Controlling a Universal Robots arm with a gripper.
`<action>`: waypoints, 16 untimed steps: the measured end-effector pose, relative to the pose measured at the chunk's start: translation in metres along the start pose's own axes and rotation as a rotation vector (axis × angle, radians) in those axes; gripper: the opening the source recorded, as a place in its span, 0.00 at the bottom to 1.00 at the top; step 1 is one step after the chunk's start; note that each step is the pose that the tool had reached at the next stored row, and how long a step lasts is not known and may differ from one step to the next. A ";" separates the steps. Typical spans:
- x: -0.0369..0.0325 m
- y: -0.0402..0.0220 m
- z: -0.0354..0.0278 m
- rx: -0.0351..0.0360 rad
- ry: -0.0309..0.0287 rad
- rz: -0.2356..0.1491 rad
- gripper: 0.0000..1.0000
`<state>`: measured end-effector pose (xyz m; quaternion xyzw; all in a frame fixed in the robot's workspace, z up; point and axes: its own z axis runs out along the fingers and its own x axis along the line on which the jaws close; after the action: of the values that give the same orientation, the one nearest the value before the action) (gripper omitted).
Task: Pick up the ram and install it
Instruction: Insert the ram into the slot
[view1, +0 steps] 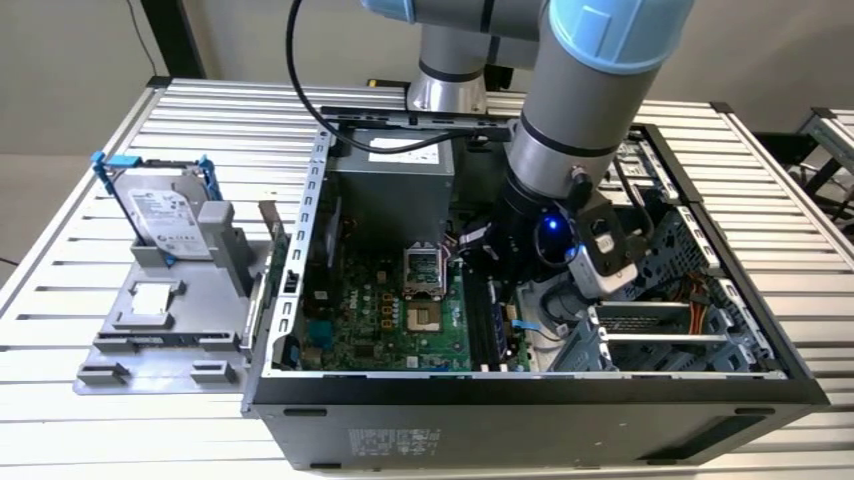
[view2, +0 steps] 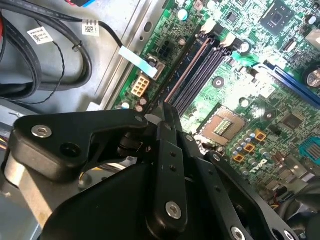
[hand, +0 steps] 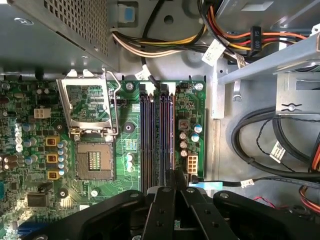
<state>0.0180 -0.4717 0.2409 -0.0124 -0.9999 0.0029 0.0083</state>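
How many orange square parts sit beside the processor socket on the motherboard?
3. In the first wrist view, the orange square parts stand in one straight row beside the processor socket: one end part, the middle part, the other end part. None appears hidden.

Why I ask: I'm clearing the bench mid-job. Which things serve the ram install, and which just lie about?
For the job: hand, at the memory slots; motherboard. I cannot make out the ram itself.

Lying about: hard drive; grey holder; power cables; processor socket.
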 end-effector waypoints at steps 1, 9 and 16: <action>0.0000 -0.0002 0.0000 0.0000 0.0000 0.000 0.00; 0.0000 -0.0008 0.0000 -0.0001 0.0000 0.000 0.00; -0.0001 -0.0009 0.0000 0.0011 -0.0004 -0.068 0.00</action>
<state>0.0180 -0.4726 0.2409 0.0216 -0.9997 0.0032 0.0082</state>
